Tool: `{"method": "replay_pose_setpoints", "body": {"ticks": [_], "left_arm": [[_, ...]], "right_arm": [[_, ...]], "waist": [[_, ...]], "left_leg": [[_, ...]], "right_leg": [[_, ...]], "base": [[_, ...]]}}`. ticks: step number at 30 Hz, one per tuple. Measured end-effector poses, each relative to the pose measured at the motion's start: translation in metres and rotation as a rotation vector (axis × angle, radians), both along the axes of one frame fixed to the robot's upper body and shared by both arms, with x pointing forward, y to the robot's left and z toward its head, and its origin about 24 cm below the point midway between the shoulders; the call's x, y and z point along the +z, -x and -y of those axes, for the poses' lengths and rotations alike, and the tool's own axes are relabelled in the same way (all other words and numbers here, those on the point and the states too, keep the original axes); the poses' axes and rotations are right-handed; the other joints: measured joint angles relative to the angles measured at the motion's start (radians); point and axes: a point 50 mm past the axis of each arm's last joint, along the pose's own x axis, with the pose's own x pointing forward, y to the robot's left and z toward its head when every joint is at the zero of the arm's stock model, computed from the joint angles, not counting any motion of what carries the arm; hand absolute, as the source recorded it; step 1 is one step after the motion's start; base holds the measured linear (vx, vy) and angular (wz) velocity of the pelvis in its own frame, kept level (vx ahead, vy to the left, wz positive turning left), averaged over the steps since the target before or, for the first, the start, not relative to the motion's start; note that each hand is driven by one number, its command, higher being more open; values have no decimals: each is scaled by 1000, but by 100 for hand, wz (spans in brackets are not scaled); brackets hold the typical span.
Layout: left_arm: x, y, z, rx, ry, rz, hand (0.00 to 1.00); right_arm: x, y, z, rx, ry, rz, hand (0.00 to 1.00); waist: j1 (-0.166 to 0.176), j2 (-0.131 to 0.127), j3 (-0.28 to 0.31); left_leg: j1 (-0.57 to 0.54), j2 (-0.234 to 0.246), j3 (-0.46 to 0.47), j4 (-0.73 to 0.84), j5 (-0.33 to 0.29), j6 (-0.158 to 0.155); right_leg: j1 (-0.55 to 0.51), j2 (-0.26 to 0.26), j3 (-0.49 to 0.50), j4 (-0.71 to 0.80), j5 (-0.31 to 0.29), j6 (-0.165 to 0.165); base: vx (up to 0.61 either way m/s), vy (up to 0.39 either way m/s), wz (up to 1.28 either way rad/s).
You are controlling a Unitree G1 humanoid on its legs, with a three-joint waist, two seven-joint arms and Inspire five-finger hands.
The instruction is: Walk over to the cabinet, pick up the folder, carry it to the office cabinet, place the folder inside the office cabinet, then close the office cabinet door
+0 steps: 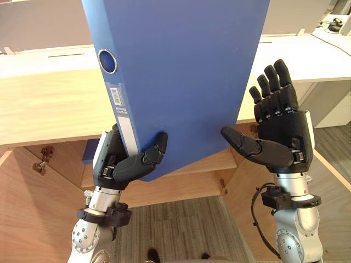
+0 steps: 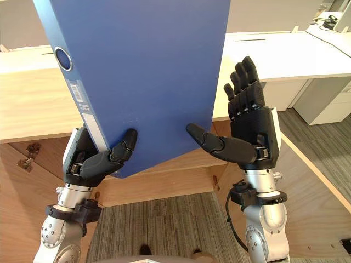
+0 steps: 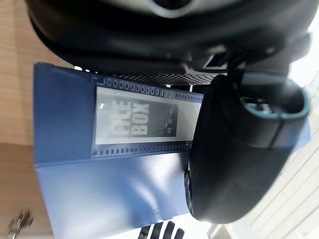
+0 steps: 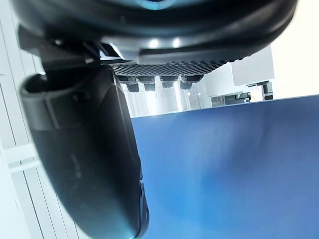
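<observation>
A large blue folder (image 1: pixel 186 71) with a white spine label and a ring hole stands upright and tilted in front of me, above the open wooden cabinet (image 1: pixel 49 109). My left hand (image 1: pixel 123 164) is shut on its lower corner, with the thumb on the front face and the fingers behind the spine; the left wrist view shows the spine label (image 3: pixel 139 122) beside the thumb (image 3: pixel 239 164). My right hand (image 1: pixel 282 137) is open next to the folder's right edge, fingers straight up. Its thumb points at the folder's lower edge, and I cannot tell whether it touches. The right wrist view shows the blue face (image 4: pixel 229 169).
Both cabinet doors swing out, the left door (image 1: pixel 27 213) and the right door (image 1: pixel 329 203), with a wooden shelf (image 1: pixel 186 183) inside. Grey carpet (image 1: pixel 181 230) lies between them. White desks (image 1: pixel 307 55) stand behind the cabinet top.
</observation>
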Motion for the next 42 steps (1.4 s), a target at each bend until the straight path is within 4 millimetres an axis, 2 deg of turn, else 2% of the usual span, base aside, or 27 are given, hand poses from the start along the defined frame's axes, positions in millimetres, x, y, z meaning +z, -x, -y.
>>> {"method": "replay_pose_setpoints", "body": {"ticks": [2, 7, 8, 14, 17, 22, 23, 25, 29, 30, 31, 33, 36, 39, 42], "left_arm": [[1, -2, 1, -44, -31, 6, 0], [6, -4, -1, -141, -51, 22, 0], [7, -5, -1, -166, -47, 20, 0], [2, -11, -7, -192, -60, -27, 0], [-4, -13, -11, -185, -70, -63, 0], [-4, -13, -12, -174, -76, -59, 0], [-4, -13, -10, -153, -87, -45, 100], [-3, -13, -11, -98, -100, -9, 100], [2, -11, -16, 132, -80, 83, 100], [2, -11, -16, 174, -64, 80, 100], [-4, -9, -22, 309, -26, 50, 100], [-11, -6, -29, 401, -24, 14, 100], [-37, 1, -54, 604, -43, -113, 100], [-73, 10, -76, 764, -60, -300, 100], [-124, 25, -89, 808, -141, -562, 100]], "right_arm": [[-4, -5, 2, 38, 43, -29, 100], [-13, -20, 5, 96, 22, -88, 100], [-16, -24, 4, 111, 28, -105, 0], [-30, -36, 2, 178, 19, -196, 0], [-38, -39, 1, 223, -4, -247, 0], [-40, -39, -1, 227, -24, -254, 0], [-41, -39, -4, 227, -39, -253, 0], [-44, -40, -8, 219, -48, -260, 0], [-49, -40, -24, 189, -72, -250, 0], [-49, -40, -27, 184, -73, -247, 0], [-47, -39, -34, 175, -83, -232, 0], [-45, -39, -38, 166, -82, -216, 0], [-39, -41, -41, 134, -59, -190, 0], [-39, -41, -41, 113, -27, -186, 0], [-40, -41, -43, 103, 19, -188, 0]], "waist": [[1, 0, -10], [4, 1, -16], [4, 2, -16], [13, 2, -24], [33, 2, -24], [41, 1, -24], [49, 1, -26], [57, 0, -30], [65, -4, -51], [69, -4, -52], [81, -5, -53], [86, -5, -53], [87, -9, -56], [89, -16, -58], [89, -17, -57]], "left_leg": [[-1, -1, 4, 0, 0, 1], [-3, -3, 2, -1, 4, 6], [-5, -5, -3, -1, 6, 9], [-29, -14, -43, -1, 19, 18], [-37, -15, -60, -1, 25, 19], [-56, -19, -96, -1, 37, 20], [-56, -19, -97, -1, 37, 20], [-57, -19, -100, -2, 38, 20], [-69, -19, -119, -2, 44, 19], [-70, -19, -121, -2, 45, 19], [-71, -19, -123, -2, 45, 18], [-71, -19, -126, -2, 45, 18], [-73, -19, -139, -2, 46, 17], [-78, -20, -146, -2, 47, 17], [-81, -20, -146, -2, 47, 16]], "right_leg": [[-1, 0, 5, -6, 6, 1], [-1, -3, 3, -15, 12, 1], [-1, -4, -1, -15, 13, 2], [2, -13, -41, -19, 14, 3], [3, -13, -59, -21, 15, 3], [4, -14, -91, -24, 14, 2], [5, -14, -93, -24, 14, 1], [5, -15, -98, -24, 13, 0], [4, -14, -116, -26, 11, -2], [4, -13, -118, -26, 11, -2], [5, -13, -119, -27, 11, -2], [7, -13, -122, -28, 11, -2], [13, -13, -135, -28, 11, -2], [12, -13, -142, -28, 10, -2], [8, -14, -142, -27, 9, -2]], "base": [[-33, 18, -9], [-22, 11, 1], [-12, 8, 11], [2, 10, 20], [5, 2, 17], [-18, 3, 22], [-27, 11, 4], [-27, 10, 6], [-12, 3, 13], [-7, 0, 8], [-5, -1, 5], [4, -1, 6], [3, -3, 12], [-5, -1, 7], [0, 0, 0]]}}
